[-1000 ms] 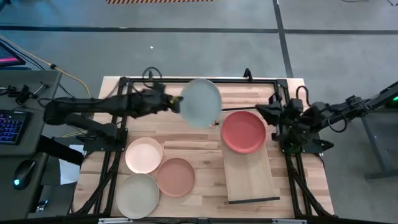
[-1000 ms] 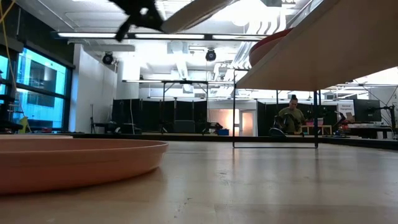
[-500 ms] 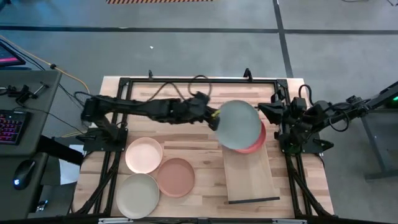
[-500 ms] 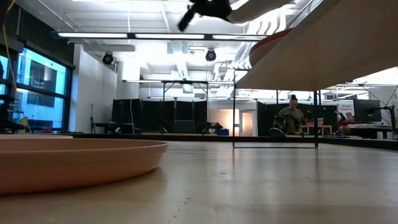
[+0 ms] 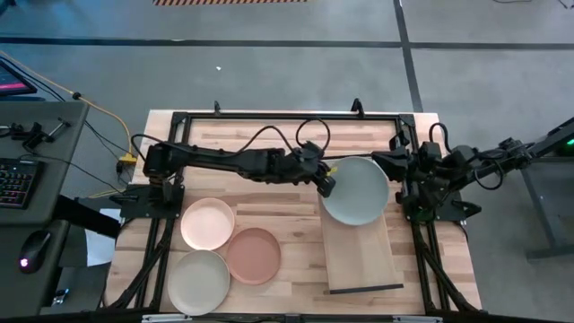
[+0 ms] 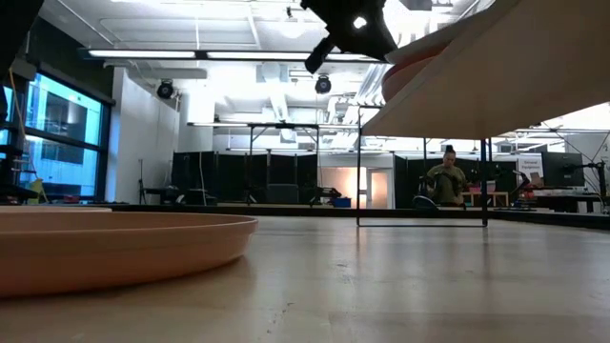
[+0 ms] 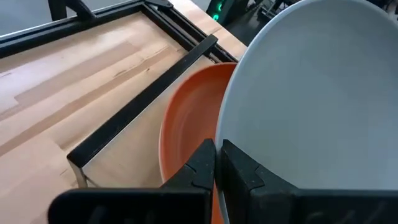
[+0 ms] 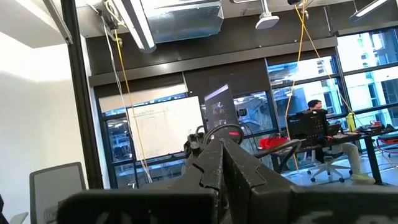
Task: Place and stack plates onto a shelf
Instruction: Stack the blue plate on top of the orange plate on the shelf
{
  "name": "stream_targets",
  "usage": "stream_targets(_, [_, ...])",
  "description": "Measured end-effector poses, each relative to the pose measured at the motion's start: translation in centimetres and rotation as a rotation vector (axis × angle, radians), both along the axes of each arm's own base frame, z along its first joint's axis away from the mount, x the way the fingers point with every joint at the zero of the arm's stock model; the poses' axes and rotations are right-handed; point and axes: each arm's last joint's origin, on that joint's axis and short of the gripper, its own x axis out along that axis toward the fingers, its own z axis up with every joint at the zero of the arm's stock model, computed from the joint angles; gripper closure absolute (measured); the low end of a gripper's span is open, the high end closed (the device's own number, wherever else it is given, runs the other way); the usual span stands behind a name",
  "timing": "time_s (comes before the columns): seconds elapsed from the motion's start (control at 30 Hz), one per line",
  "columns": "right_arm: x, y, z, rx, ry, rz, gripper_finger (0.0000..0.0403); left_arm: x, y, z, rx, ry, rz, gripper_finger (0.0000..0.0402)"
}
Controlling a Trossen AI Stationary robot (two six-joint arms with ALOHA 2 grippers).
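Near edge of the tabletop (image 5: 296,215): three plates wait, pale sage-cream plate (image 5: 198,281), terracotta plate (image 5: 254,255) and peach plate (image 5: 208,223), well apart from the shelf (image 5: 359,256), whose long axis runs near to far. Farther back, the left end effector (image 5: 325,182), fingers clamped on the rim of the pale blue-grey plate (image 5: 356,191), holds it over the shelf's far end. The wrist view shows this plate tilted directly above the red plate (image 7: 189,134), which already lies there; the release probably requires lowering and levelling. From above, the red plate is hidden beneath the carried one. The right end effector (image 5: 401,167), fingers pressed together, waits just beyond the shelf's far corner.
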Motion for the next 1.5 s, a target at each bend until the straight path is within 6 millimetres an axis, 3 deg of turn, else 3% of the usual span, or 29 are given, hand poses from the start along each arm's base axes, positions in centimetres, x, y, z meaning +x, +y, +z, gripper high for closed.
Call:
stream_targets(0.5, [0.2,0.1,-0.4,0.004,0.04,0.009,0.0403,0.2,0.4,-0.4,-0.004,0.015,-0.038,0.039])
stream_targets(0.83, [0.2,0.1,-0.5,0.002,0.055,0.01,0.0403,0.2,1.1,-0.4,-0.014,0.026,-0.102,0.0326])
stream_targets(0.97, [0.2,0.1,-0.5,0.002,0.055,0.01,0.0403,-0.3,1.7,0.5,-0.048,0.006,-0.141,0.0297])
stream_targets(1.23, [0.3,0.1,-0.6,0.001,0.063,0.008,0.0403,-3.7,1.7,4.3,0.009,0.044,-0.183,0.0273])
stream_targets(1.5, [0.5,0.3,-1.6,0.077,0.164,0.064,0.0403,-9.9,-0.4,8.8,0.197,-0.022,-0.171,0.0273])
